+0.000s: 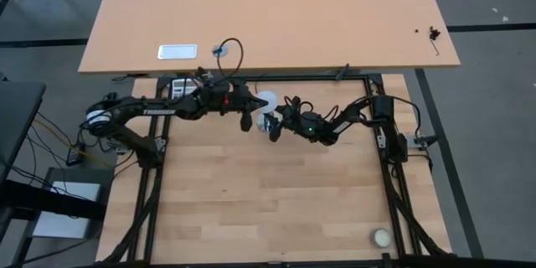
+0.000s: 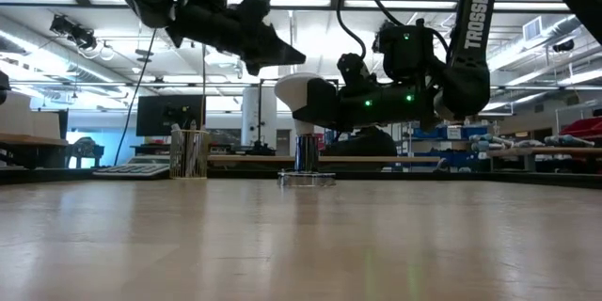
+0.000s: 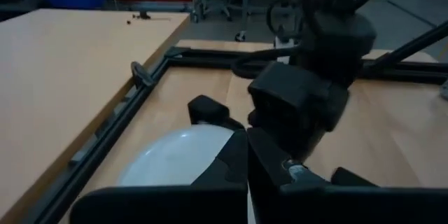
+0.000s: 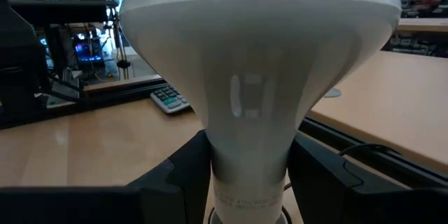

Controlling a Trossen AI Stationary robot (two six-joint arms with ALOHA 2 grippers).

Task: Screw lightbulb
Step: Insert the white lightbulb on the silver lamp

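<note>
The white lightbulb is up off the table near its far edge, globe uppermost, with my right gripper part open around it. Under it the silver socket disc sits on the table with its upright centre. The bulb's lower end shows below the gripper. My left gripper is shut, just above and to the left of the globe; I cannot tell whether it touches it. In the left wrist view the globe lies right beyond the shut fingers. My right gripper has the bulb's tapering neck, below the globe, between its two fingers. The fingers come level from the table's right side. The bulb stands globe up above the socket; whether its base meets the socket I cannot tell.
A cream roll of tape lies at the table's near right corner. Black frame rails run along the table's sides and far edge. A second table stands beyond, with a white plate on it. A pen cup stands behind.
</note>
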